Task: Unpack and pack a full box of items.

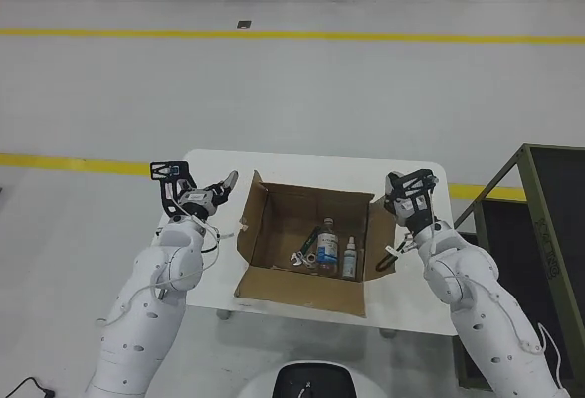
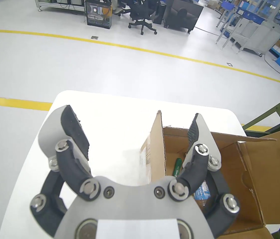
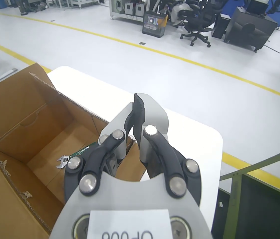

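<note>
An open cardboard box (image 1: 273, 284) stands on the white table (image 1: 312, 167) with its flaps spread. Inside lie a clear bottle with a blue label (image 1: 327, 249), a white spray bottle (image 1: 350, 257) and a green-handled wrench (image 1: 302, 257). My left gripper (image 1: 218, 189) hovers over the table just left of the box, open and empty (image 2: 133, 130), with the box's left flap (image 2: 156, 148) between its fingers' lines of sight. My right gripper (image 1: 402, 187) is shut (image 3: 136, 115) above the box's right flap (image 3: 63, 105), holding nothing that I can see. The wrench (image 3: 64, 161) lies on the box floor.
A green-framed cart with a dark top (image 1: 556, 229) stands close to the table's right edge. Bare tabletop lies left of the box (image 2: 105, 115) and behind it. Open floor with yellow lines surrounds the table.
</note>
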You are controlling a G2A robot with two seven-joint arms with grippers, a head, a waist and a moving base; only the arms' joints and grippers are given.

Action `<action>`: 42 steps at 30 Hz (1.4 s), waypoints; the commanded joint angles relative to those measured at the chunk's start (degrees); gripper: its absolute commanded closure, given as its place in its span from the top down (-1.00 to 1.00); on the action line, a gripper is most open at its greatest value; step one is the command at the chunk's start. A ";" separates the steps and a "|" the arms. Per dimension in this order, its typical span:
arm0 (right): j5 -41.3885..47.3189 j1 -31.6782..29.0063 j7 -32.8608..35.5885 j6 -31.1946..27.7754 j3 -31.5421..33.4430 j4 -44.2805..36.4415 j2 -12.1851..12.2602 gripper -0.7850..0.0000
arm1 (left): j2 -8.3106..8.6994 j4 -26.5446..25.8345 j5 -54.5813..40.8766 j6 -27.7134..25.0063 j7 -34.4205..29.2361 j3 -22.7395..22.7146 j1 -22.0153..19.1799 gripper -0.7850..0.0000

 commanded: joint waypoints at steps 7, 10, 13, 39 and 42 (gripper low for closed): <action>-4.67 -0.64 3.57 -8.16 -1.46 -6.69 0.44 -1.00 | 0.00 0.00 0.00 0.00 0.00 0.00 0.00 1.00; -4.50 -1.13 11.49 -7.56 -2.07 -10.74 0.40 -1.00 | 0.00 0.00 0.00 0.00 0.00 0.00 0.00 1.00; -3.70 -1.70 21.24 -3.04 -2.64 -14.83 0.16 -1.00 | 0.00 0.00 0.00 0.00 0.00 0.00 0.00 1.00; -7.59 -2.06 38.11 9.23 -10.73 -17.97 -1.59 -1.00 | 0.00 0.00 0.00 0.00 0.00 0.00 0.00 1.00; -5.70 -0.38 41.38 14.50 -12.33 -14.71 -2.51 -1.00 | 0.00 0.00 0.00 0.00 0.00 0.00 0.00 1.00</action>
